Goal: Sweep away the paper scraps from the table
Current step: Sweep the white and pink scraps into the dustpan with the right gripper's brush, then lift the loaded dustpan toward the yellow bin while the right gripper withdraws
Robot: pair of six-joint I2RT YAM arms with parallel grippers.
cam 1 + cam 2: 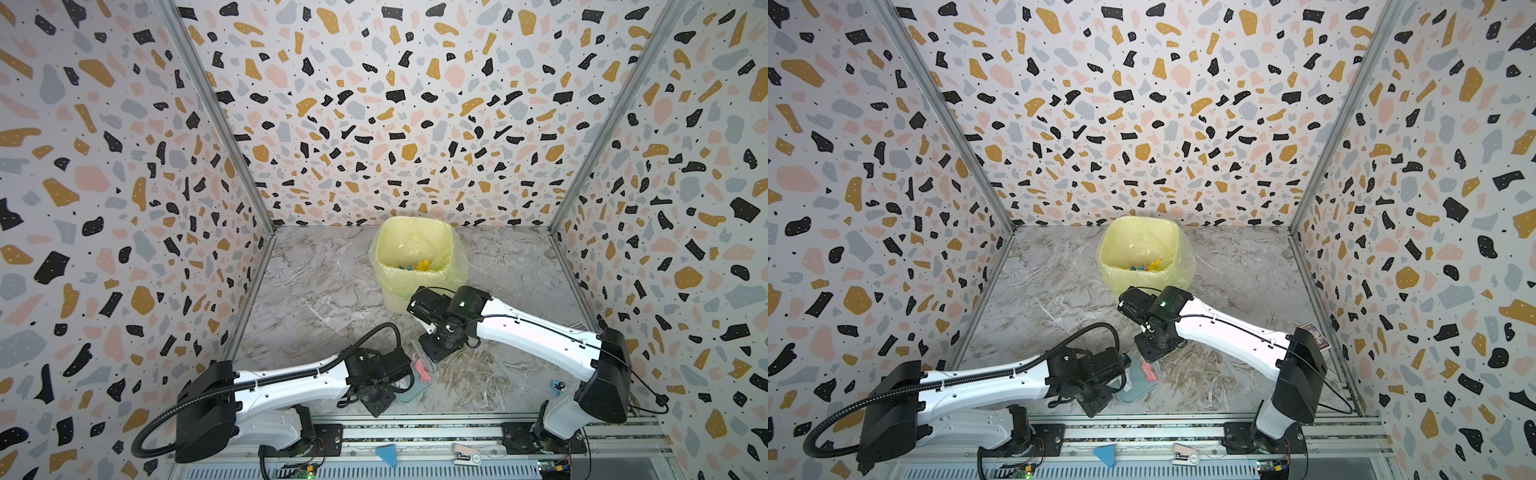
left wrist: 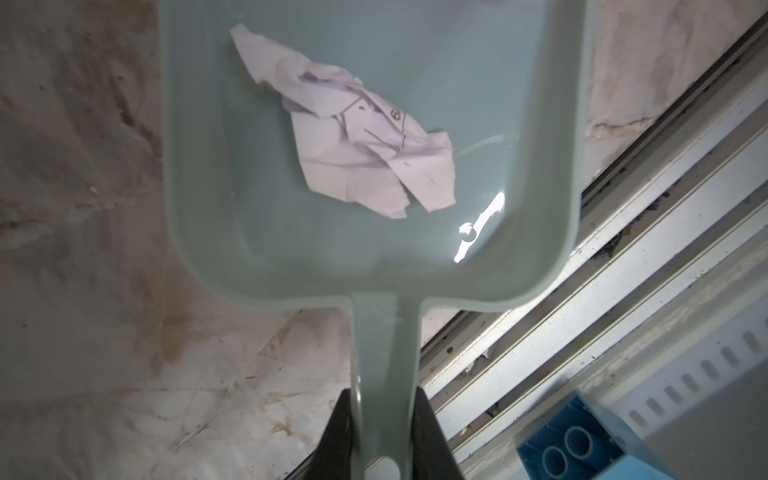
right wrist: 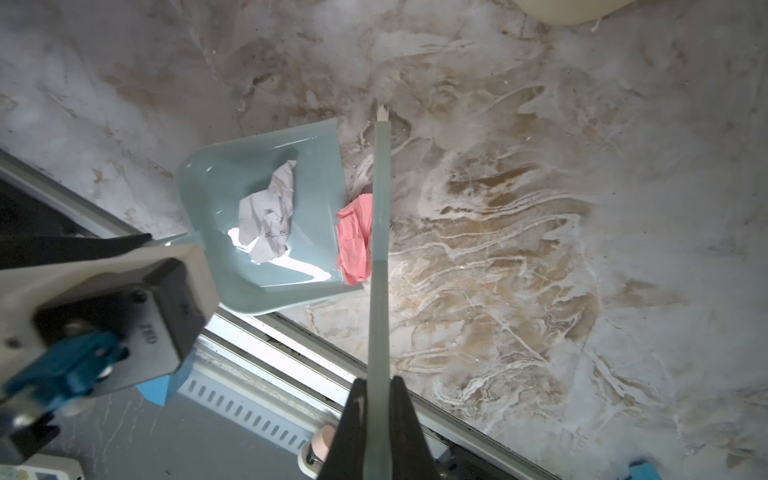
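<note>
1. The dustpan is pinched by the left tool, with a white scrap contained inside.
2. The brush is pinched by the right tool; a pink scrap is seen on the bench at the dustpan's lip.

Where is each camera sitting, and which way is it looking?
Top views: high above the robot's base, looking down over the table toward the bin; left arm and right arm show.
Left wrist: on the left arm, looking along the dustpan holding a white scrap; left pincer shows.
Right wrist: on the right arm, looking along the brush beside a pink scrap; right pincer shows.
Shared: both wrist views show dustpan and white scrap.
</note>
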